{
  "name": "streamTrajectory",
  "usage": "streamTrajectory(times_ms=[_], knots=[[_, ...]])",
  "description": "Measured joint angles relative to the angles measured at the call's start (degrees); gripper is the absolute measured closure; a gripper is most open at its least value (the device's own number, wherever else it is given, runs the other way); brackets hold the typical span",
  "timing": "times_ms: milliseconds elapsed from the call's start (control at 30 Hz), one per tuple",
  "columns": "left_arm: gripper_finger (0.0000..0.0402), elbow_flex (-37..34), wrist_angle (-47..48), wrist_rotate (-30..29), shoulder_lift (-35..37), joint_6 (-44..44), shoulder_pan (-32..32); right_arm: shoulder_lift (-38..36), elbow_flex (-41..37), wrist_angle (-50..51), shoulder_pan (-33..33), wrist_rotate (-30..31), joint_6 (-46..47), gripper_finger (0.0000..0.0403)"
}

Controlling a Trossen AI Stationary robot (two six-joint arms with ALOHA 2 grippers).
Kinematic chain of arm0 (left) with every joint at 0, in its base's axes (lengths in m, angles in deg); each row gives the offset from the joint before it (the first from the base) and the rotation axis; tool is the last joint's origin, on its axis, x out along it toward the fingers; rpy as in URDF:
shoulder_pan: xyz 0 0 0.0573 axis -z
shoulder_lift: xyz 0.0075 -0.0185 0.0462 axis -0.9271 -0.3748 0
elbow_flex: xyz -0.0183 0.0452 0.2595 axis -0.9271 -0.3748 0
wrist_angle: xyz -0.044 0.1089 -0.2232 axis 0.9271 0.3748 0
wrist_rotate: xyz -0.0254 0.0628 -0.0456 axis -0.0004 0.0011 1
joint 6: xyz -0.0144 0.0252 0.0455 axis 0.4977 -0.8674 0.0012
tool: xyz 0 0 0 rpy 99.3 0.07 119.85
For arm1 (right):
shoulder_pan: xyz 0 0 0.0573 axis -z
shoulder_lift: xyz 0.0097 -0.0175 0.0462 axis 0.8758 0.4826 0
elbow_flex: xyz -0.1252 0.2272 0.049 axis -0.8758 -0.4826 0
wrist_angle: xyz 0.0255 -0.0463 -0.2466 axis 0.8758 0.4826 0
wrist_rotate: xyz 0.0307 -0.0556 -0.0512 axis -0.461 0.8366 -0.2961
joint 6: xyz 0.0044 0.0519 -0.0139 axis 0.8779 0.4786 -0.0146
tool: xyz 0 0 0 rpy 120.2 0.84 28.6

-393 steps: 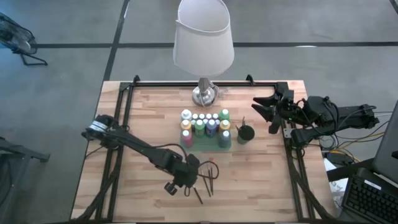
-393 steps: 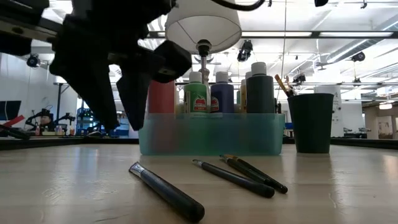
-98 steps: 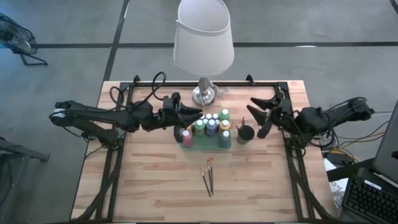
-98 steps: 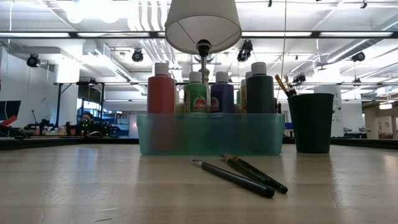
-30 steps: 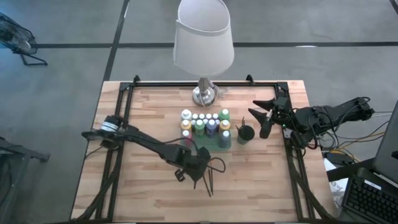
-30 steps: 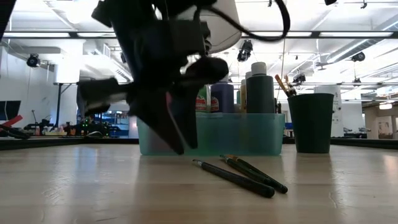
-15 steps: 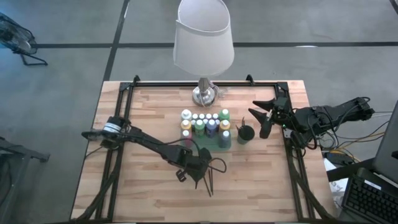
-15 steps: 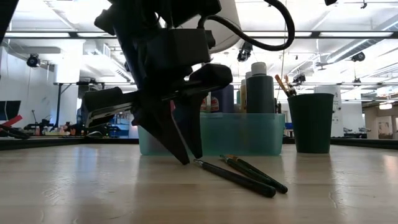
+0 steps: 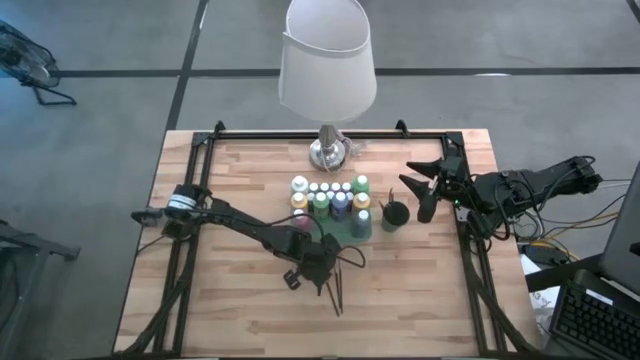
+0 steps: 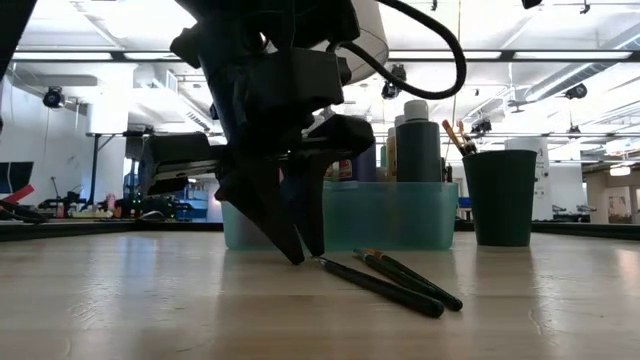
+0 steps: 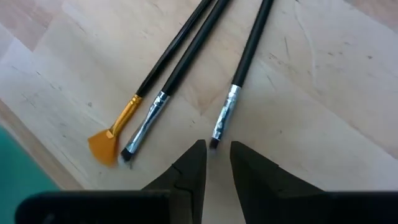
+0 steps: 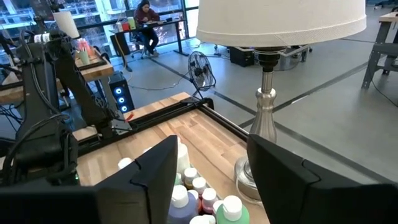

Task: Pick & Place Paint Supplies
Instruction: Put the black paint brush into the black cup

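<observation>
While the left pincer [image 11: 216, 163] hovers narrowly parted and empty, 3 slim black-handled paintbrushes [image 11: 186, 62] lie alongside, seemingly untouched.

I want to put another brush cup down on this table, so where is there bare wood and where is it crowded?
Bare wood lies between the teal bottle tray and the left rail, and along the near edge right of the loose paintbrushes. It is crowded mid-table: tray, black cup, lamp base, and the left end effector down at the brushes. The right end effector hangs by the cup.

A workshop-like lab — concrete floor [image 9: 120, 100], strip lights overhead, workbenches [image 12: 93, 65] and a person seated beyond.
</observation>
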Motion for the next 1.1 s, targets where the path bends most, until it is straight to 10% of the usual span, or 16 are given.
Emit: streamTrajectory(times_ms=[1100], knots=[[0.0335, -0.12, 1.21, 2.81, 0.00, 1.96, 0.04, 0.00, 0.00, 0.00, -0.01, 0.02, 0.01, 0.0267]])
